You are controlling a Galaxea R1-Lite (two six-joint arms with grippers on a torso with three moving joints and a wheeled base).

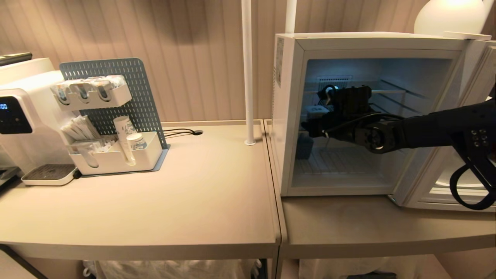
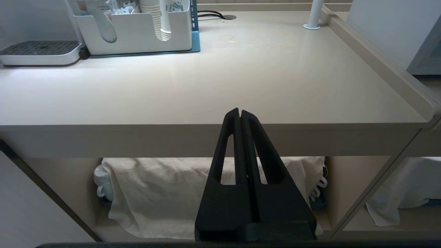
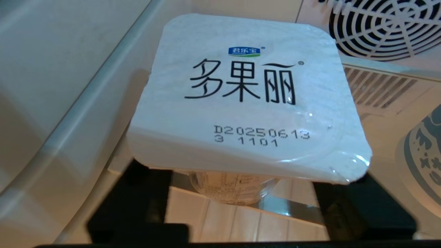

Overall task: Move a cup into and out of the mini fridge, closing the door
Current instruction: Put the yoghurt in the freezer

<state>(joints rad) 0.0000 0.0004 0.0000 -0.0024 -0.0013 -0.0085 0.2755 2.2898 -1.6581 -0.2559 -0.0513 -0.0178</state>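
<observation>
Fingers (image 3: 137,193) flanking "D20250613"-stamped cup (image 3: 248,100)

You have a beige ribbed wall (image 1: 186,35) at the far side, a beige desk (image 1: 174,201), a white pole (image 1: 247,69), and warm lamp (image 1: 449,15) light at far right.

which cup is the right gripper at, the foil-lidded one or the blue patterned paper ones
The foil-lidded cup, between the open right gripper fingers inside the mini fridge. The stacked patterned paper cups sit in the white caddy on the counter.
</observation>
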